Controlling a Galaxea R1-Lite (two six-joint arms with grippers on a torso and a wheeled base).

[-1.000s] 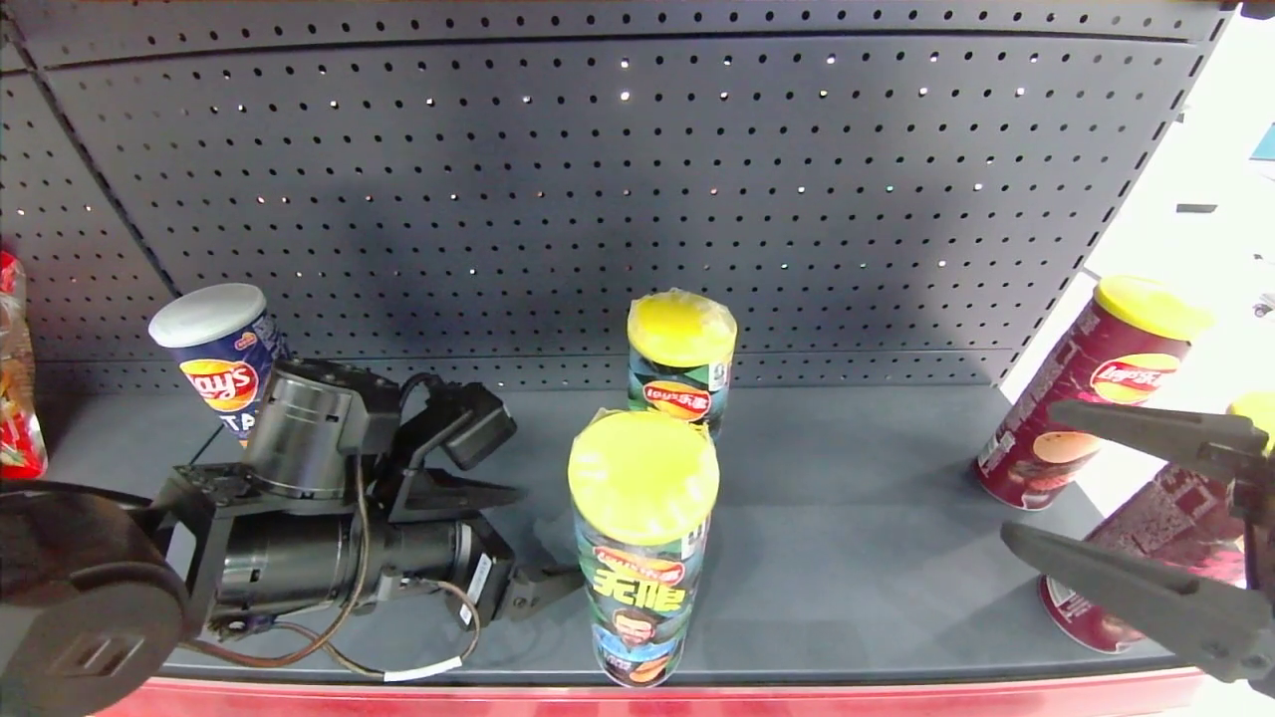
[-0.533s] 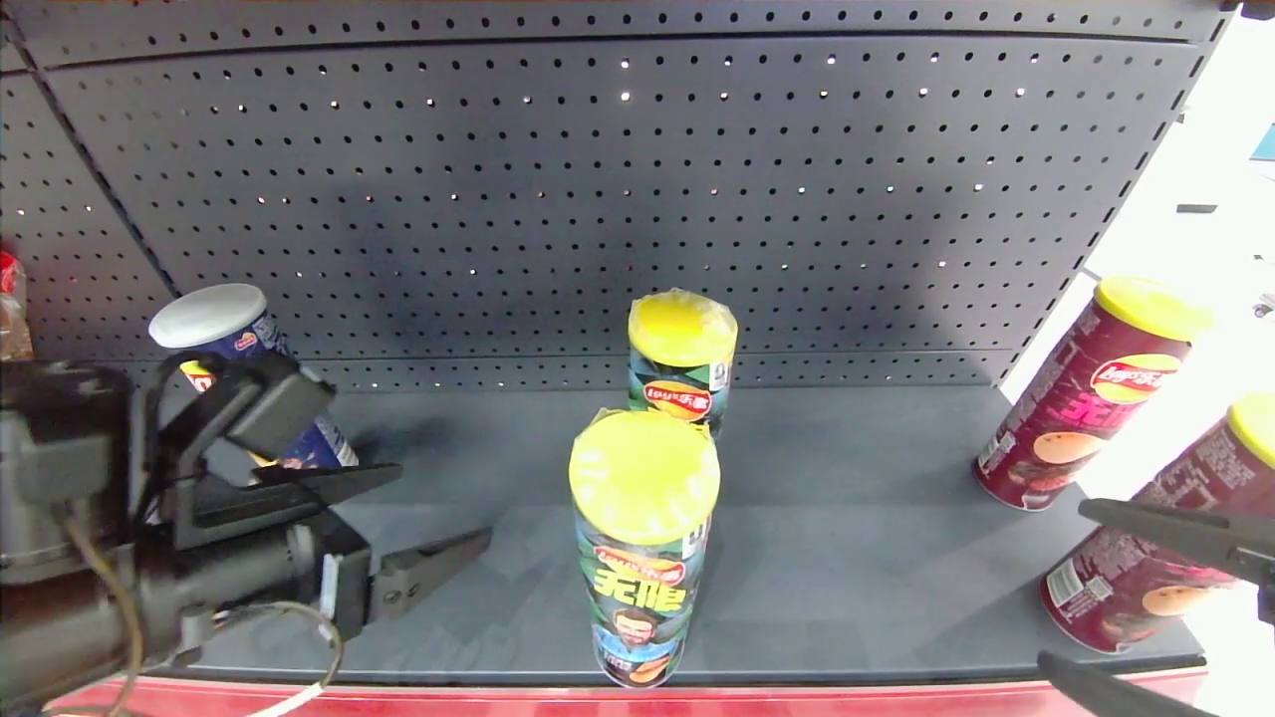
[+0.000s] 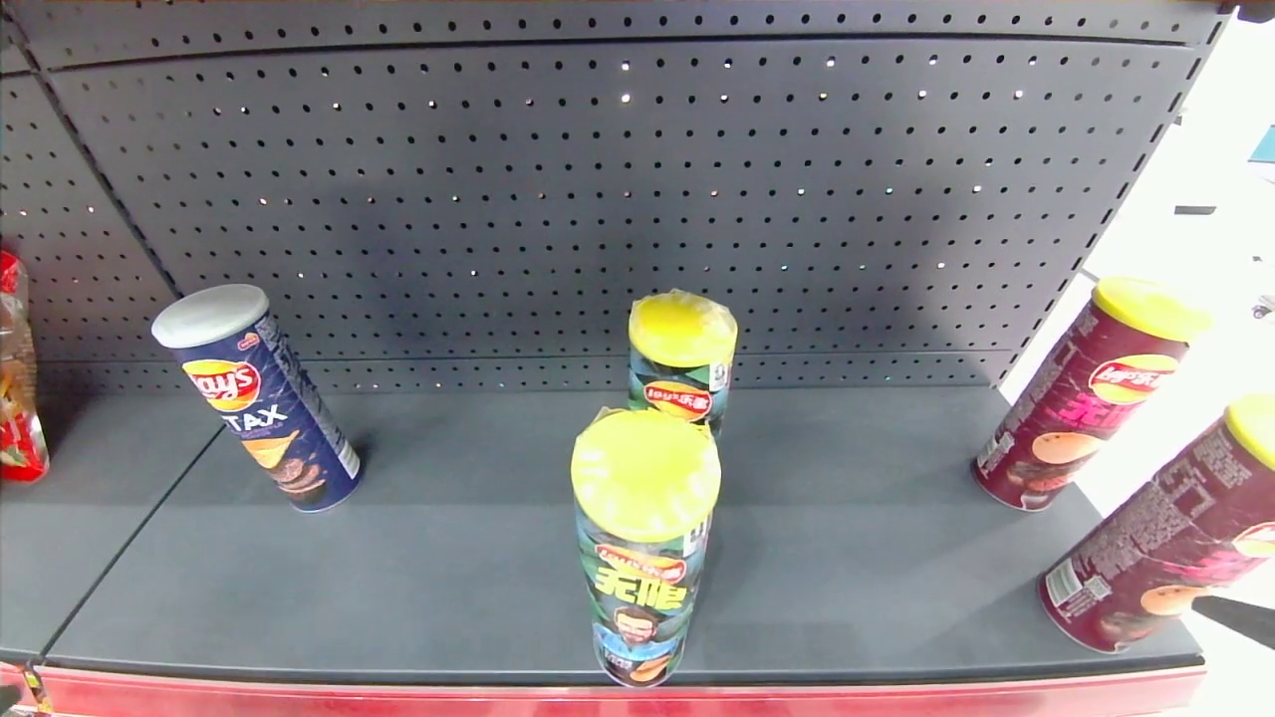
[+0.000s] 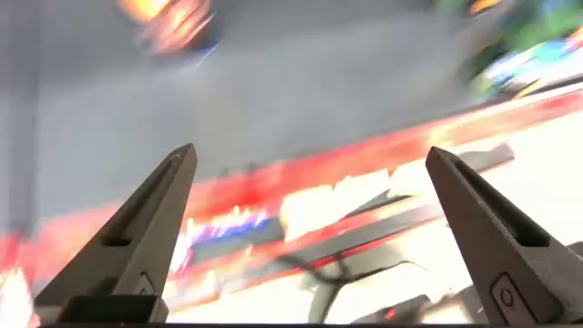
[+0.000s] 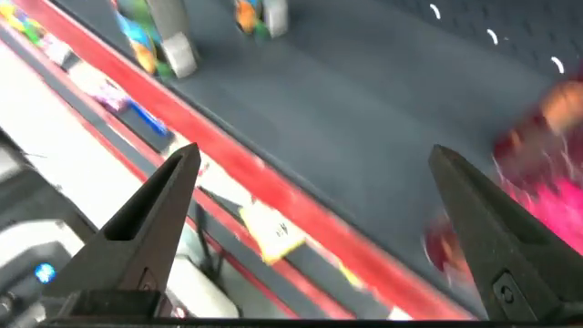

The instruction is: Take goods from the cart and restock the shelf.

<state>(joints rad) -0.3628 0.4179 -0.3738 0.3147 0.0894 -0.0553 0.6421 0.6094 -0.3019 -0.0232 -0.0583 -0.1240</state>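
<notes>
The blue chip can stands on the grey shelf towards its left, well apart from the others. Two green yellow-lidded cans stand mid-shelf, the front green can at the red shelf lip and the rear green can near the pegboard back. Two maroon cans stand at the right end. A red packet sits at the far left. The left gripper and the right gripper are both spread wide, holding nothing, off the shelf's front edge.

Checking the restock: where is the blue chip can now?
In the head view, the blue chip can stands on the shelf, left side, well left of the rear green can.
</notes>
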